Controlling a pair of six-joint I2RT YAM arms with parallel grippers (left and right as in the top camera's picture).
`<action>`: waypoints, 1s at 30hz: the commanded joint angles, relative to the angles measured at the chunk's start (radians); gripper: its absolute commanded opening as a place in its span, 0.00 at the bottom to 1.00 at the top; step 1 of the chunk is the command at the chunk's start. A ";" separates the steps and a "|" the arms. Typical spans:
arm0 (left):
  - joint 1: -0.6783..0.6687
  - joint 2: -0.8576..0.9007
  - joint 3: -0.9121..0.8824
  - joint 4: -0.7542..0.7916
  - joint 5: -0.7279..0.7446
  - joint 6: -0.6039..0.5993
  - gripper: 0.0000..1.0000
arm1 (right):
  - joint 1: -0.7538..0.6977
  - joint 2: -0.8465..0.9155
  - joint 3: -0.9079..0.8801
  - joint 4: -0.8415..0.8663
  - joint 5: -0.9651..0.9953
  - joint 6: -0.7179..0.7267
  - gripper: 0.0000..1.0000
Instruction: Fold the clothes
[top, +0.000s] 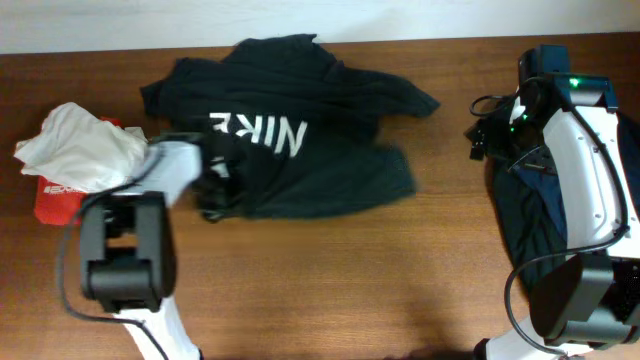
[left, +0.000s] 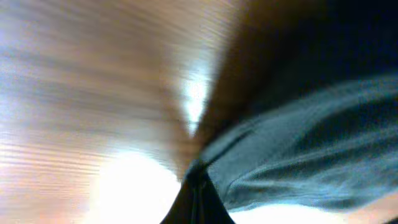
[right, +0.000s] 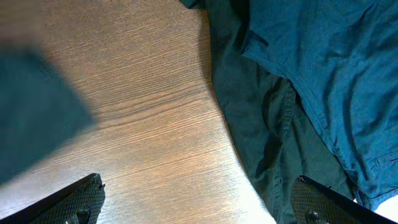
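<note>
A large black T-shirt (top: 300, 150) with white block letters lies spread across the middle of the table. My left gripper (top: 213, 188) is at its lower left edge. In the blurred left wrist view the gripper (left: 198, 198) is shut, and the shirt's hem (left: 292, 149) runs into the fingertips. A pile of navy and dark clothes (top: 525, 215) lies at the right under my right arm (top: 580, 170). My right gripper (right: 199, 205) hangs open above bare wood, one finger (right: 323, 202) over the edge of the dark garment (right: 261, 124), with a navy one (right: 329, 62) beside it.
A crumpled white garment (top: 80, 145) lies on a red one (top: 52, 200) at the far left. The table's back edge meets a white wall (top: 100, 25). A dark blurred shape (right: 31, 112) fills the left of the right wrist view.
</note>
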 joint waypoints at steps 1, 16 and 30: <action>0.222 -0.014 -0.011 -0.040 -0.153 0.128 0.00 | -0.002 -0.011 0.009 0.002 0.023 0.000 0.99; 0.410 -0.200 -0.010 -0.116 0.097 0.399 0.55 | -0.030 -0.011 0.009 -0.021 0.016 -0.022 0.99; -0.028 -0.270 -0.251 -0.094 0.012 -0.015 0.99 | -0.053 -0.011 0.008 -0.025 -0.099 -0.022 0.99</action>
